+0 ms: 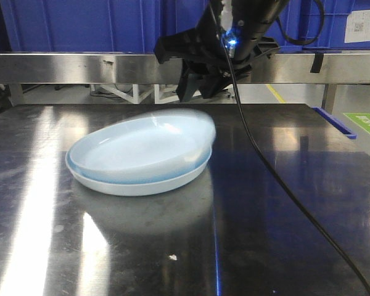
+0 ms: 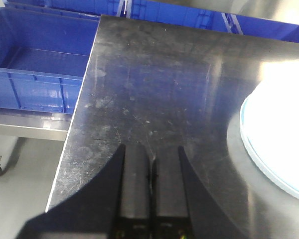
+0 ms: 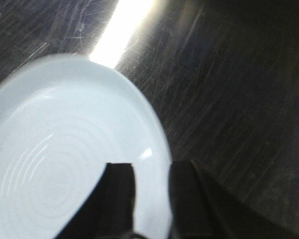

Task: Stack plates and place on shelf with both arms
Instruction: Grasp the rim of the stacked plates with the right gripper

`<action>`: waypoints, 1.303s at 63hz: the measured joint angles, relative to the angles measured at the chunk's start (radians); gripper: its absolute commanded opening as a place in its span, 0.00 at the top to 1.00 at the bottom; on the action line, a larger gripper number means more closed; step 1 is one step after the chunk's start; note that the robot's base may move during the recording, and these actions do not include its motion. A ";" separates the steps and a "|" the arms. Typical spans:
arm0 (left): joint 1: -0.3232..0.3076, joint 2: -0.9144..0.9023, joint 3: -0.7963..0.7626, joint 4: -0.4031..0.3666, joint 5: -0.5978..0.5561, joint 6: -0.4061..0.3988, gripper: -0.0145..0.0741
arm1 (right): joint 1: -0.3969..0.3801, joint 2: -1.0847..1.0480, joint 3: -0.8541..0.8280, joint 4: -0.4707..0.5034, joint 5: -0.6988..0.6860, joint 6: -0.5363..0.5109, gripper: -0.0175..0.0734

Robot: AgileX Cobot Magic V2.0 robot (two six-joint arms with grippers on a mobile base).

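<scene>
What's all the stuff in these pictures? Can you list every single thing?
top plate: one, pale blue-white, tilted on the other plate, blurry
bottom plate: one, pale blue-white, flat on the table
table: one, shiny steel
crates: at least two, blue, beside and behind the table
rail: one, steel, behind the table
cable: one, black, hanging across the table
left gripper: one, black, shut, above bare table
right gripper: one, black, fingers open and empty just above the top plate's rim

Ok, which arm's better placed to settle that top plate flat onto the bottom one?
Likely right. The right fingers are open just above the rim of the tilted top plate; the left fingers are shut over the table, apart from it.
</scene>
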 measured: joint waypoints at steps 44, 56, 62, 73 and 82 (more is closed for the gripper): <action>0.000 0.000 0.000 0.000 0.000 0.000 0.74 | 0.000 0.046 -0.002 0.002 0.049 0.000 0.31; 0.000 0.000 0.000 0.000 0.000 0.000 0.74 | 0.000 0.091 -0.002 0.002 0.057 0.000 0.31; 0.000 0.000 0.000 0.000 0.000 0.000 0.74 | -0.004 0.108 -0.002 0.002 0.059 0.000 0.31; 0.000 0.000 0.000 0.000 0.000 0.000 0.74 | -0.011 0.127 -0.002 0.002 0.065 0.000 0.31; 0.000 0.000 0.000 0.000 0.000 0.000 0.74 | -0.012 0.138 -0.004 0.005 0.065 0.000 0.34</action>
